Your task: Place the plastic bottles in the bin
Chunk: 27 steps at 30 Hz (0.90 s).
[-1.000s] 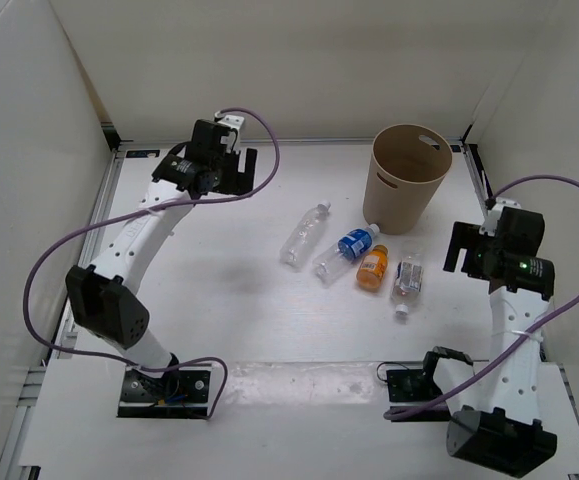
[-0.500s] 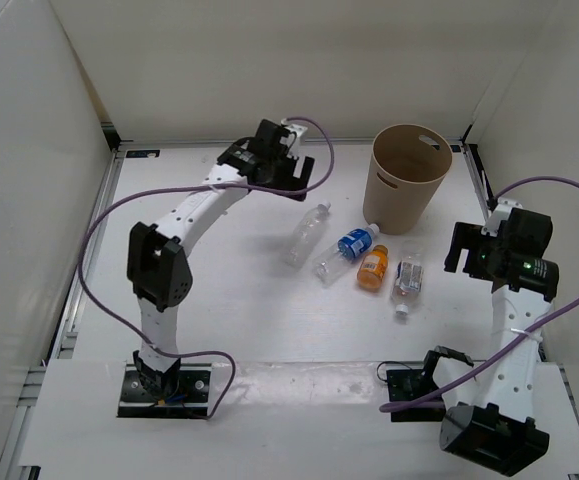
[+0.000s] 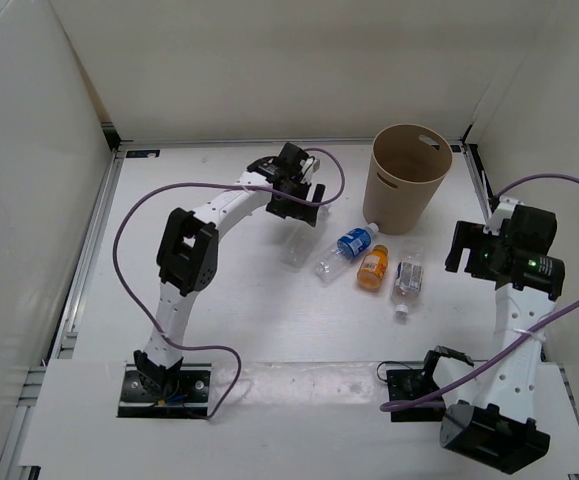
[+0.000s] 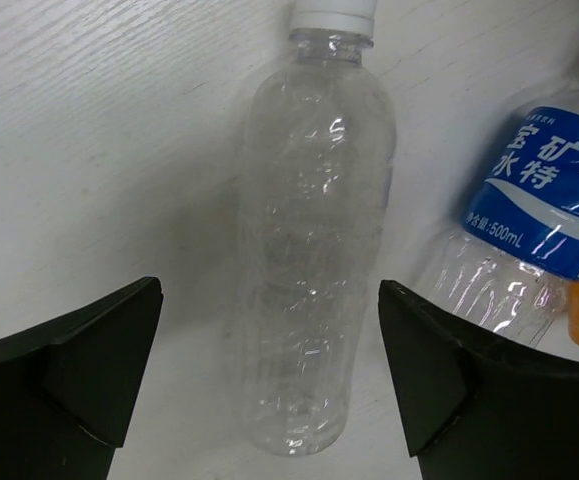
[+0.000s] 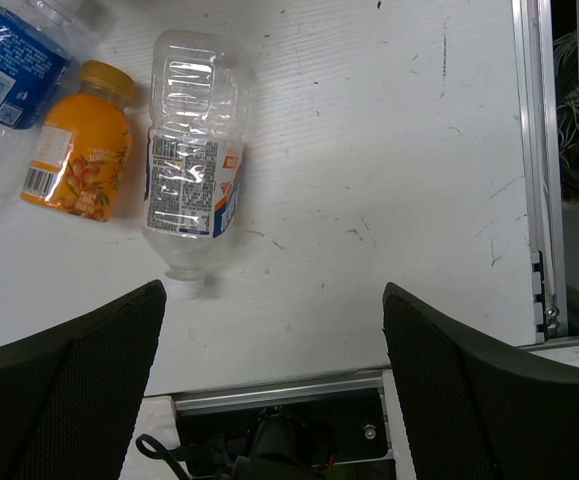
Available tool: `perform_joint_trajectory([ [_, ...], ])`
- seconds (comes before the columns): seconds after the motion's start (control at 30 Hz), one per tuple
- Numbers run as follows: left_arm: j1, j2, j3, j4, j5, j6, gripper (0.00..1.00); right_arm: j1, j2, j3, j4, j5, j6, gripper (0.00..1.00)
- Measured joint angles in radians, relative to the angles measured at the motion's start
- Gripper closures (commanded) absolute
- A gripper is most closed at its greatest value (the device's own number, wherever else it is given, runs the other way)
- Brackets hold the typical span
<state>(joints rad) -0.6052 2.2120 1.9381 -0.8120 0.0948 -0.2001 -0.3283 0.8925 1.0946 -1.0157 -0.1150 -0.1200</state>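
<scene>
Clear bottle (image 4: 309, 250) under left tool (image 4: 269, 290), blue-label bottle (image 4: 541, 190) just beside

The white arms (image 3: 231, 205) have black joints (image 3: 185, 262), black claws (image 4: 269, 295) and purple cables (image 3: 116, 245).

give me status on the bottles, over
Left gripper open over clear bottle. Right gripper open, empty. Bin has none yet. Blue-label bottle close beside target.
</scene>
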Motion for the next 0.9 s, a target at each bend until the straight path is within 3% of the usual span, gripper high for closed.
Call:
perform_joint_trajectory([
  [0.3,-0.018,0.116,0.061,-0.013,0.058,-0.050,0.00,-0.019,0.001,0.043,-0.046,0.019,-0.007,0.10],
  [0.37,-0.020,0.151,0.087,-0.034,0.070,-0.064,0.04,-0.019,0.002,0.052,-0.054,0.028,-0.009,0.10],
  [0.47,-0.021,0.193,0.137,-0.067,0.077,-0.077,0.16,-0.019,0.002,0.057,-0.060,0.035,-0.011,0.10],
  [0.5,-0.021,0.199,0.149,-0.072,0.082,-0.082,0.28,-0.019,0.004,0.058,-0.060,0.037,-0.011,0.10],
  [0.73,-0.001,0.203,0.177,-0.121,0.092,-0.101,0.59,-0.019,0.017,0.058,-0.058,0.038,-0.011,0.10],
  [0.9,0.058,0.204,0.331,-0.187,0.074,-0.116,0.62,-0.025,0.024,0.057,-0.045,0.042,0.003,0.10],
])
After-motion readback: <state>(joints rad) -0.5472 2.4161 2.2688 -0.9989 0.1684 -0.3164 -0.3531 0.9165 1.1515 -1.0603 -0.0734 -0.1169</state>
